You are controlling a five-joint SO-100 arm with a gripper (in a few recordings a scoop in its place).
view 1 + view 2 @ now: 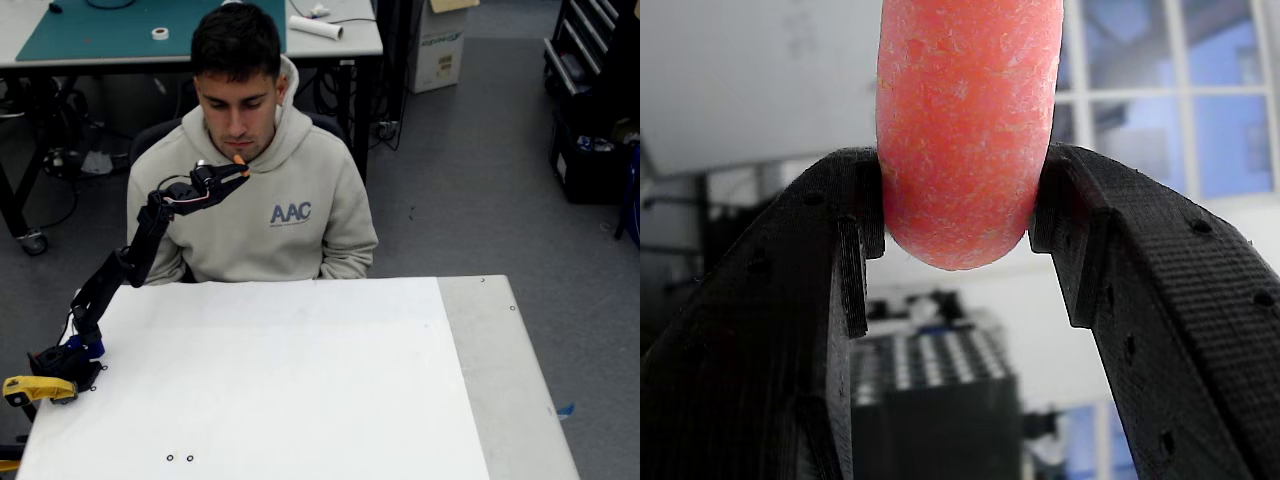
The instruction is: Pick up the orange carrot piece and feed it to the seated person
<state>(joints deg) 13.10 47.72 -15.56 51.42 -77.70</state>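
The seated person [270, 200] in a beige "AAC" hoodie sits behind the white table [280, 380], head bowed. My black arm reaches up from the table's left edge, and my gripper [238, 168] is raised in front of the person's chin. It is shut on the orange carrot piece [240, 160], which pokes up from the fingertips just below the mouth. In the wrist view the carrot piece [965, 130] stands upright, squeezed between the two black fingers [840, 250], its rounded end pointing down.
A yellow-handled tool [38, 388] lies by the arm's base at the table's left edge. Behind the person stands a desk with a green mat [130, 30]. Grey floor lies to the right of the table.
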